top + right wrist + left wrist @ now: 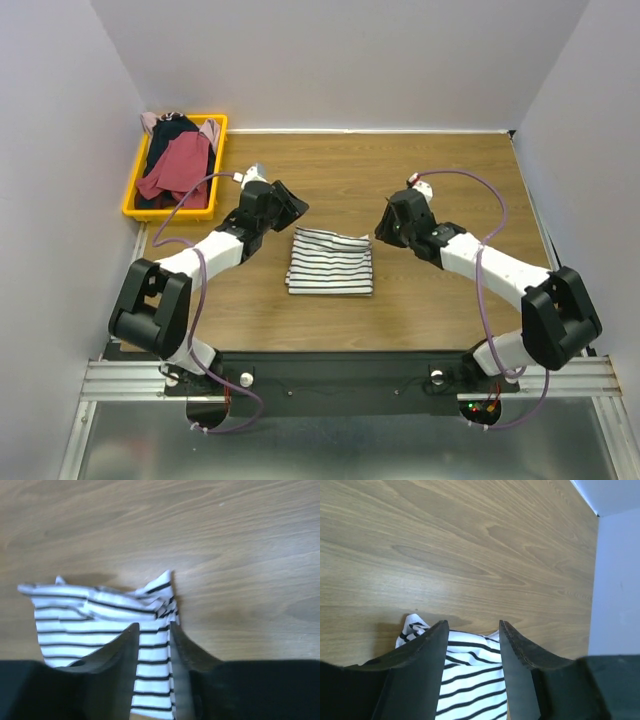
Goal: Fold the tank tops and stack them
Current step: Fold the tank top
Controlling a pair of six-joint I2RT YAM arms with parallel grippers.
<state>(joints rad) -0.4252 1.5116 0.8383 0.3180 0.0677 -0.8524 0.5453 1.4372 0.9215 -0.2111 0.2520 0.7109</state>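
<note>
One top folded, the rest in the bin

One wooden table [440, 180] carries everything. At its far left corner sits a yellow bin [130, 200] holding a loose heap. The red top [182, 160] lies uppermost, the navy top [170, 135] is under and behind it, and the pink top [212, 130] peeks out at the far edge. The striped top [330, 262] lies mid-table between the two arms, folded into a rough rectangle. Its far edge is a little rumpled, with a corner of cloth standing up near the right gripper and a small tab poking out by the left one.

The left gripper [472, 625] hovers over the striped top's far left corner, fingers well apart with nothing between them. The right gripper [154, 625] hovers over the far right corner, fingers parted only narrowly, also holding nothing.

These tops should handle as light, limp and stretchy. They will likely sag from a single pinch, and a fold can slip open. The red top looks the likely next piece. It is probably best pinched at a shoulder strap or a hem edge, then spread flat by both grippers before folding.
</note>
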